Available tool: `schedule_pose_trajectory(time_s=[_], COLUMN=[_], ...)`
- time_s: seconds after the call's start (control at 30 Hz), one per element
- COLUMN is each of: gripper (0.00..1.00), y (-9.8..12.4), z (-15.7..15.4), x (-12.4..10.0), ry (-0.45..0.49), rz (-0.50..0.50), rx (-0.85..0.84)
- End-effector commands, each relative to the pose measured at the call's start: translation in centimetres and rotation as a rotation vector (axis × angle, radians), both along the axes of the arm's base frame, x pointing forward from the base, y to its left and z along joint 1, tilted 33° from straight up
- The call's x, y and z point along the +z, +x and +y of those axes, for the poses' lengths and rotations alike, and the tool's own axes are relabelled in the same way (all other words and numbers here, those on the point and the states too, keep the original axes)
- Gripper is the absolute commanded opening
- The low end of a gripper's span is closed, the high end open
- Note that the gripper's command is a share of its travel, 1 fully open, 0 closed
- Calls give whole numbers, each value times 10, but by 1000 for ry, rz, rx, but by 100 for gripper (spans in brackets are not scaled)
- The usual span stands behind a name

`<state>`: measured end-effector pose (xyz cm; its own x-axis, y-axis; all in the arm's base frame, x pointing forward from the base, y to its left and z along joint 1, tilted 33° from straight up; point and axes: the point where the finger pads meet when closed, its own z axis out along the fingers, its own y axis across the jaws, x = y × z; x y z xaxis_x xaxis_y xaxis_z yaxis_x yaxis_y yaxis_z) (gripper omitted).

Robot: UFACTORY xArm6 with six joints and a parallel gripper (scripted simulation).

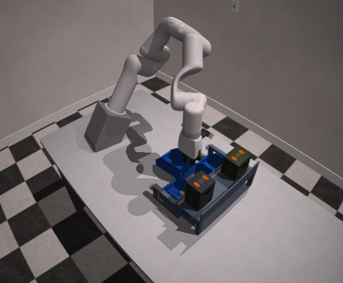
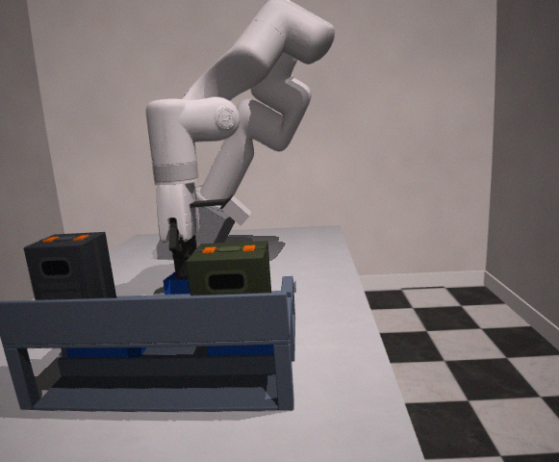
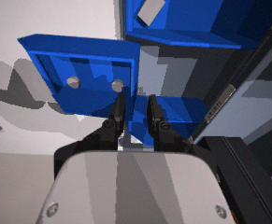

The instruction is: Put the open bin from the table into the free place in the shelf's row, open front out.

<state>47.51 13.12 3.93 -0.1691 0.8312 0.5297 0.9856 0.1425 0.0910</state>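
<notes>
The blue open bin [image 1: 169,158] [image 3: 86,81] stands on the table in front of the grey shelf [image 1: 226,197] [image 2: 139,318], before the free middle place. Two grey round parts [image 3: 73,82] lie in it. A little of it shows in the exterior view [image 2: 173,286]. My gripper [image 1: 192,160] [image 2: 180,248] [image 3: 136,103] points down at the bin's end nearest the shelf. Its fingers stand partly open on either side of the bin's wall and hold nothing. Two other blue bins [image 1: 173,188] [image 1: 211,163] [image 3: 187,21] stand in the shelf's row.
A black box [image 1: 199,190] [image 2: 67,266] and an olive box [image 1: 236,163] [image 2: 229,270] stand on the shelf's upper board, close to my gripper. The arm's base [image 1: 105,126] stands at the table's far end. The table [image 1: 272,228] reaches on to the right.
</notes>
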Motion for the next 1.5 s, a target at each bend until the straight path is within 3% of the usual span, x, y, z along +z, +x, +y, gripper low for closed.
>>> schedule_pose_trajectory(time_s=[0.0, 0.1, 1.07, 1.23, 1.47], gripper=[33, 33, 33, 33, 33], y=[1, 2, 1, -47, -47], z=[-10, -25, -24, -25, -25], x=[16, 39, 39, 24, 24], ry=[0, 0, 0, 0, 0], rz=[-4, -4, -3, -4, -4], rx=[-1, -1, -1, -1, -1])
